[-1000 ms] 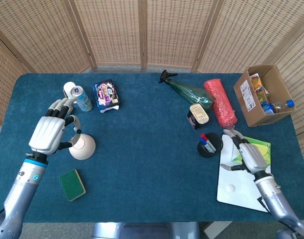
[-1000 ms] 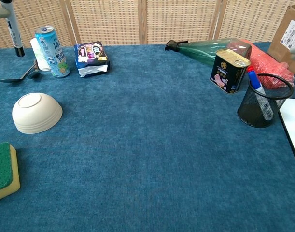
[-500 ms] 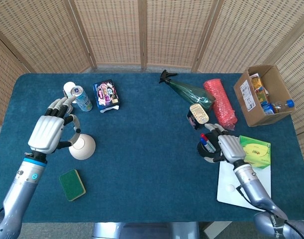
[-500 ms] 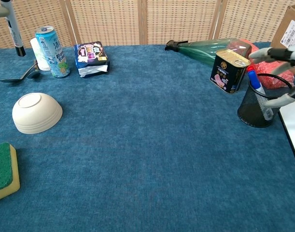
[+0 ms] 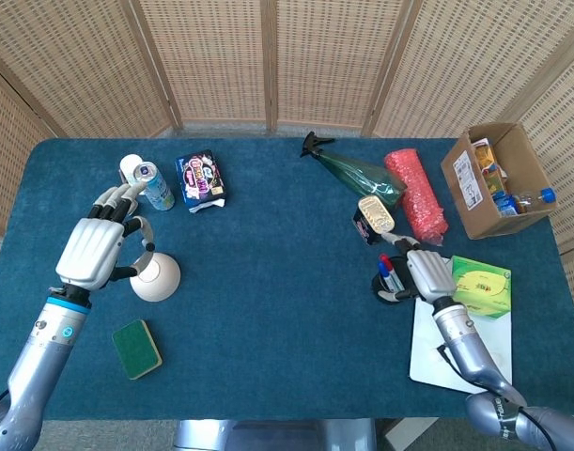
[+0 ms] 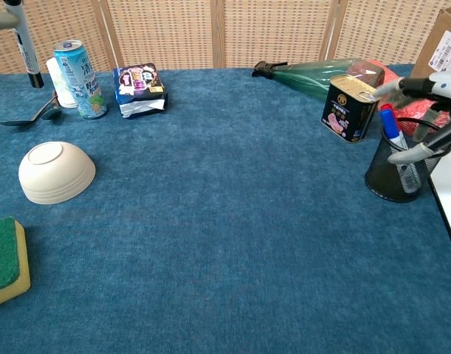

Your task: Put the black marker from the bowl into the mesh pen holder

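My left hand [image 5: 94,249] hovers just left of the upturned cream bowl [image 5: 157,277] and pinches the black marker [image 6: 23,48], which hangs upright, cap down, at the far left of the chest view. On the right side of the table stands the black mesh pen holder [image 6: 397,168], with a blue-capped marker and a red-capped one in it. My right hand [image 5: 427,272] grips the holder from its right side. Its fingers [image 6: 421,85] reach nearly straight past the holder's back, and the holder leans slightly.
A drink can [image 6: 79,77], a spoon [image 6: 33,114] and a snack packet [image 6: 139,88] lie behind the bowl. A green sponge [image 5: 136,348] is at the front left. A tin [image 6: 349,107], spray bottle [image 5: 357,174], red roll [image 5: 416,193], cardboard box [image 5: 498,178] and white board [image 5: 456,352] crowd the holder.
My right hand has moved left off the white board to the mesh pen holder and closed around it, nudging it. The left hand with the marker has barely moved.
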Available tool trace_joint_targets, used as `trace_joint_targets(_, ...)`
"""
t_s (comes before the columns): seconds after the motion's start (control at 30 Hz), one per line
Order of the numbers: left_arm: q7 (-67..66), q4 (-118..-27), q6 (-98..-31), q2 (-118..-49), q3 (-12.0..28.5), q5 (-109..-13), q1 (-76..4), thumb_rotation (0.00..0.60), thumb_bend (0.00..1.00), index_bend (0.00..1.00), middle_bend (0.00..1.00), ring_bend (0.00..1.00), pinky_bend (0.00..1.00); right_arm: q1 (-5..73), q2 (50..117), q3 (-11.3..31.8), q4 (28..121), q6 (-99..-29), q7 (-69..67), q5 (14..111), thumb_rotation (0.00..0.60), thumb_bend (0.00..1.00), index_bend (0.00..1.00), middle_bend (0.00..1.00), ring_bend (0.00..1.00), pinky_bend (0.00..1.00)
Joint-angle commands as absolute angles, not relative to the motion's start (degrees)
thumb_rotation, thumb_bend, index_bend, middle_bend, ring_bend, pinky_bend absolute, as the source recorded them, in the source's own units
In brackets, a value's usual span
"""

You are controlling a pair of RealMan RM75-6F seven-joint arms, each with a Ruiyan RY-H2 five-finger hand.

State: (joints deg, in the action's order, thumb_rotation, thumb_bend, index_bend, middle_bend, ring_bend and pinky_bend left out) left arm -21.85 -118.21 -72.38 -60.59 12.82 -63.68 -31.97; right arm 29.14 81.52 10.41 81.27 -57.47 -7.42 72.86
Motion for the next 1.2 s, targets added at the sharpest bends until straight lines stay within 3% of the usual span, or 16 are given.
trace_joint_targets(0.03, -21.9, -118.2, -72.4, -60.7, 12.7, -63.8, -32.0, 0.600, 0.39, 0.54, 0.00, 0.00, 0.09, 28.6, 83.6, 9.6, 78.1, -59.1, -9.9, 75.0, 0.600, 0.00, 0.30, 0.33, 0.26, 0.52)
trace_joint_targets(0.1, -22.0, -118.2, -72.5, -60.7, 12.7, -63.8, -32.0, 0.600, 0.39, 0.54, 0.00, 0.00, 0.09, 28.4, 84.1, 9.3, 77.0, -59.8, -11.2, 76.0, 0.600, 0.01, 0.41, 0.39, 0.31, 0.53)
trace_joint_targets(0.17, -22.1, -118.1, -72.5, -60.8, 12.7, -63.7, -32.0, 0.600, 0.39, 0.54, 0.00, 0.00, 0.09, 28.3, 84.3, 9.0, 76.5, -60.2, -11.8, 76.7, 0.600, 0.03, 0.44, 0.42, 0.33, 0.54)
trace_joint_targets(0.4, -21.8, -117.8, -72.5, -60.8, 12.8, -63.5, -31.9, 0.600, 0.39, 0.54, 0.00, 0.00, 0.09, 26.5, 83.1, 7.8, 79.0, -65.2, -13.0, 80.6, 0.600, 0.05, 0.47, 0.45, 0.37, 0.56)
trace_joint_targets(0.63, -21.2, -118.0, -72.2, -60.6, 13.0, -63.7, -32.0, 0.600, 0.39, 0.54, 0.00, 0.00, 0.09, 26.3, 79.5, 5.9, 90.2, -69.1, -11.9, 87.8, 0.600, 0.04, 0.47, 0.45, 0.38, 0.56)
trace_joint_targets(0.83, -20.2, -119.6, -71.8, -59.6, 13.3, -64.2, -32.1, 0.600, 0.39, 0.54, 0.00, 0.00, 0.09, 29.8, 80.8, 5.6, 96.9, -65.2, -5.2, 90.1, 0.600, 0.04, 0.47, 0.45, 0.37, 0.56)
trace_joint_targets(1.2, -16.8, -121.7, -70.8, -56.3, 14.6, -63.9, -31.9, 0.600, 0.39, 0.54, 0.00, 0.00, 0.09, 39.2, 93.4, 10.2, 99.0, -54.0, 8.6, 82.5, 0.600, 0.04, 0.47, 0.45, 0.38, 0.56)
